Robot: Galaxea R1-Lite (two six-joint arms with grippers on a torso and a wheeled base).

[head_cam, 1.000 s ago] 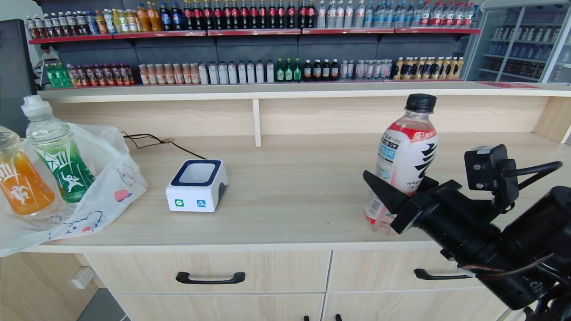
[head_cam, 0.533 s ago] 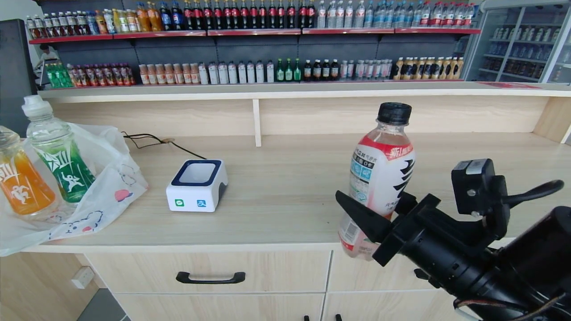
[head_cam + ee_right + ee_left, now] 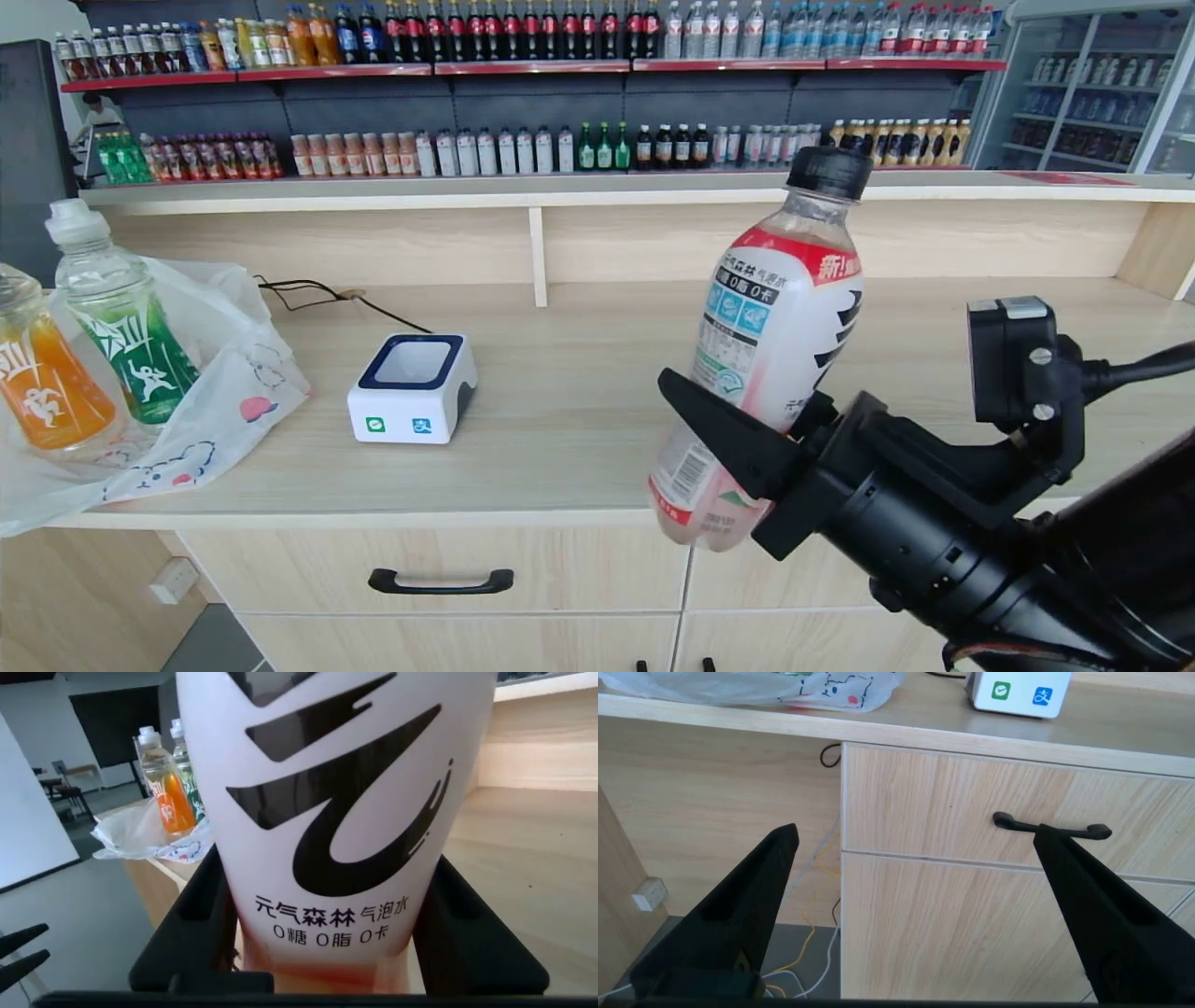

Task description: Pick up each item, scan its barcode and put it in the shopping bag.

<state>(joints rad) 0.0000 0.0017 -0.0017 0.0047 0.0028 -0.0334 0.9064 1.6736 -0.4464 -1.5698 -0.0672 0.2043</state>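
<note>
Since the right claw is clamped on the lower body of the pink bottle, the pick-up step looks done. Right wrist view agrees: both fingers of the claw press the sides of the bottle.

Change over the last 1 s: the bottle has come up off the counter and shifted left toward the scanner. It has also gone from near upright to tilted, with its cap leaning away to the right. The barcode sits low on the label, turned toward the head camera. The bottle is in the air over the front edge of the counter, well apart from the scanner.

My read: it's 1 of 3 steps in, with scan next. The scanner window faces up, so the barcode likely needs turning down over it.

The left claw is wide open and empty, below counter level in front of the drawers.

- Shopping bag is at the left end of the counter, slumped open.
- 2 bottles are already in it, 1 green and 1 orange.
- A cable runs from the scanner to the back panel.
- Counter is light wood, with a black drawer handle below.
- Behind it are shelves of drinks and a glass-door fridge at the right.
</note>
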